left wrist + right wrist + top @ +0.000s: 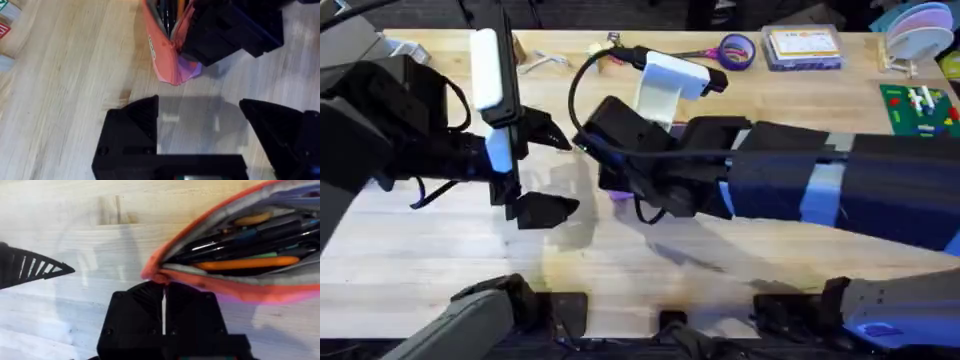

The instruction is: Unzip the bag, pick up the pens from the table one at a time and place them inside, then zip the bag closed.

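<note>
On the worktop point(65, 85), the pink pencil pouch point(240, 287) lies unzipped, with the orange pen point(247, 262) and dark pens inside. The right pincer point(164, 292) is closed at the pouch's zipper end; the left pincer point(200, 125) stands open just beside it, holding nothing.

You're looking at a pink bag point(280, 296) with a coral-orange zipper edge and grey lining; inside it sit an orange pen point(245, 263) and black ones. The counter point(65, 90) is pale wood with plank grain. Your left tool point(200, 132) is black, and the right tool point(164, 311) too.
</note>
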Controlling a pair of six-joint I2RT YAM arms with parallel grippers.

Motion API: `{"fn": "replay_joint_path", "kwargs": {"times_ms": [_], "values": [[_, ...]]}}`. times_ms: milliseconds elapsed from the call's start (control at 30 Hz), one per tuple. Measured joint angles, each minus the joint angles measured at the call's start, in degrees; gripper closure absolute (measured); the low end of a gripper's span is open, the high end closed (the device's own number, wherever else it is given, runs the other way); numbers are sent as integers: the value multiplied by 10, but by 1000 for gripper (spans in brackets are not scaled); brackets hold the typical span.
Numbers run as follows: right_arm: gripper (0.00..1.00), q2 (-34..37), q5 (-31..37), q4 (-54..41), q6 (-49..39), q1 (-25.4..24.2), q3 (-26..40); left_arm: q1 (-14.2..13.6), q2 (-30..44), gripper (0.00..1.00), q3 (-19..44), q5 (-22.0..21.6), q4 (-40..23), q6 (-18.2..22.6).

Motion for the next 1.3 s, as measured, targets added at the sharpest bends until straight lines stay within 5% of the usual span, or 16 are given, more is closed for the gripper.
{"fn": "replay_joint_path", "kwargs": {"times_ms": [333, 533, 1100, 1300], "values": [[969, -12, 0, -3, -18, 1, -1, 0, 0, 7, 0, 0, 0, 0], [969, -96, -1, -2, -52, 2, -2, 0, 0, 7, 0, 0, 0, 0], [969, -98, -10, -8, -76, 2, -2, 0, 5, 8, 0, 2, 3, 0], [969, -98, -10, -8, -78, 2, -2, 0, 68, 7, 2, 40, 8, 14]]}}
